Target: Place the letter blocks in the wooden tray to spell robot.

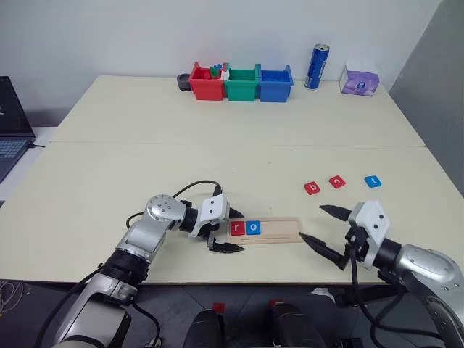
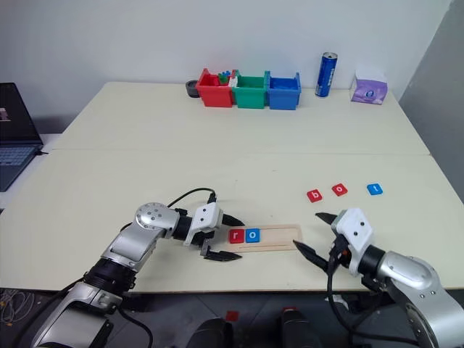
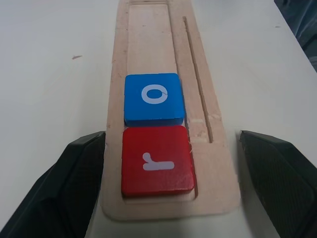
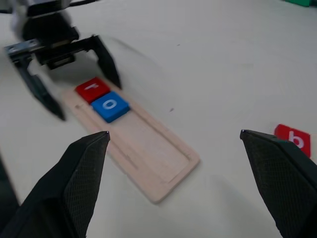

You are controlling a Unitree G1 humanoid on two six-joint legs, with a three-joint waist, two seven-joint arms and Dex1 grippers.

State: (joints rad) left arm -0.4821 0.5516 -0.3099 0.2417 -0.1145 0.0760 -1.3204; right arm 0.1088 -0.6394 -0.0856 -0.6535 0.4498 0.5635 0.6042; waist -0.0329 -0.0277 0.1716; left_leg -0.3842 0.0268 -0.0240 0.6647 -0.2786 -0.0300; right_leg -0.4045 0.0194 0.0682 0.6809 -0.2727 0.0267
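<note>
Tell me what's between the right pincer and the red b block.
Nothing: bare tabletop separates the open right pincer from the red b block, as the left eye view shows. The wooden tray lies off to the pincer's left.

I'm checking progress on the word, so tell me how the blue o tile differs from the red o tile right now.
The blue o tile sits in the wooden tray, second slot, touching the red r tile; the red o tile lies loose on the table, between the b tile and the blue t tile, apart from both. One is blue, the other red. Both are flat squares lying face up with a white o.
</note>
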